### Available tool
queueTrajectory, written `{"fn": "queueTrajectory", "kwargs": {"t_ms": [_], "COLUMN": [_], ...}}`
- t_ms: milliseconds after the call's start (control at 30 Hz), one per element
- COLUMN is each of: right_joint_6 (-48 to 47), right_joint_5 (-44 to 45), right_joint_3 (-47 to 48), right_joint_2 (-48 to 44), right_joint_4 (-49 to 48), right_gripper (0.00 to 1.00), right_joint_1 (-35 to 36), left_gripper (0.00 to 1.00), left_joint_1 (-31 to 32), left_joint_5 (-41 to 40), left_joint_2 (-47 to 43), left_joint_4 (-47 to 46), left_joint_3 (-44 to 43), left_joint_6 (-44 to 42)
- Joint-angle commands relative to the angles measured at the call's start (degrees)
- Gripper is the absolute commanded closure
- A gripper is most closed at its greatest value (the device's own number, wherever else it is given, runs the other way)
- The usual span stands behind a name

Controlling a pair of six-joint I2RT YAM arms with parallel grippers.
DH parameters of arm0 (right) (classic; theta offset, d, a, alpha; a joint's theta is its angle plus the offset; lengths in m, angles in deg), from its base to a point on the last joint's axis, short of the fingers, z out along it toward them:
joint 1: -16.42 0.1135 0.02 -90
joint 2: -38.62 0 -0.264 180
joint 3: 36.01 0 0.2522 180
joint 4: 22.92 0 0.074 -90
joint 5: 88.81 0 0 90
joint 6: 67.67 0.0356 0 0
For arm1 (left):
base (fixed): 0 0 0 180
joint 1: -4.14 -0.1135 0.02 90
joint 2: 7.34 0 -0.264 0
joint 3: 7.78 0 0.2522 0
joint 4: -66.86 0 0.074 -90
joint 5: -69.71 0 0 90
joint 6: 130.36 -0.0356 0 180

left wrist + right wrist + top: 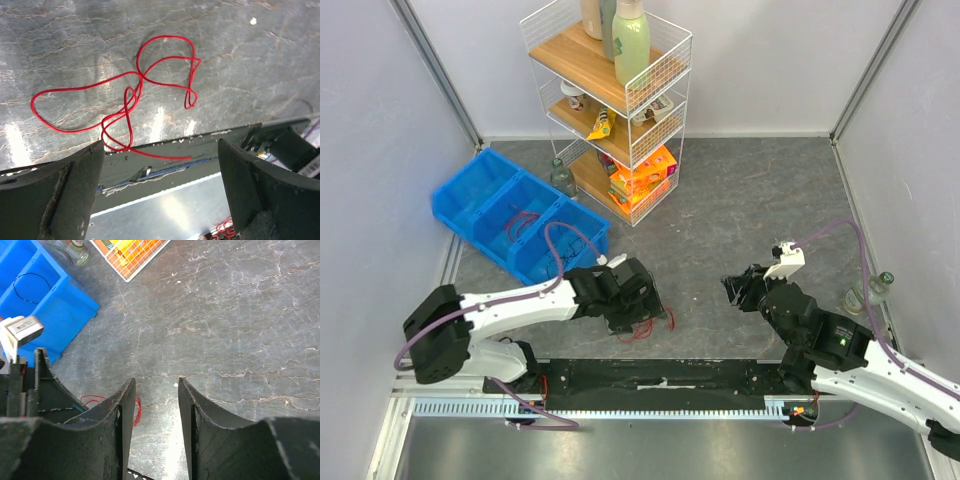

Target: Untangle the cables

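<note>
A thin red cable [145,80] lies in loose crossing loops on the grey table, one end reaching the black strip at the near edge. In the top view it shows as a small red tangle [640,330] just under my left gripper [632,300]. The left gripper [160,144] hangs over it, open and empty, both fingers [65,190] clear of the cable. My right gripper [740,288] hovers to the right, open and empty [156,381]; a bit of the red cable [138,410] shows beside its left finger. A thin black cable [30,287] lies in the blue bin.
A blue three-compartment bin [480,195] at the left holds more thin wires. A white wire shelf [665,60] with bottles and snack packs stands at the back. A glass jar [560,175] is beside it, a glass bottle [870,292] at the right wall.
</note>
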Motion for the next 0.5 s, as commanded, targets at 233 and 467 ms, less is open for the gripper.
{"fn": "queueTrajectory", "kwargs": {"t_ms": [233,467], "right_joint_6": [1.73,2.26], "right_joint_5": [1.51,2.04], "right_joint_3": [0.03,-0.14], "right_joint_2": [-2.63,-4.56], "right_joint_4": [2.46,4.31], "right_gripper": [0.54,0.54], "right_joint_1": [-0.03,-0.03], "left_gripper": [0.01,0.03], "left_joint_1": [0.49,0.66], "left_joint_5": [0.71,3.08], "left_joint_2": [16.08,22.33], "left_joint_4": [3.69,3.08], "left_joint_3": [-12.31,-14.69], "left_joint_6": [10.20,10.38]}}
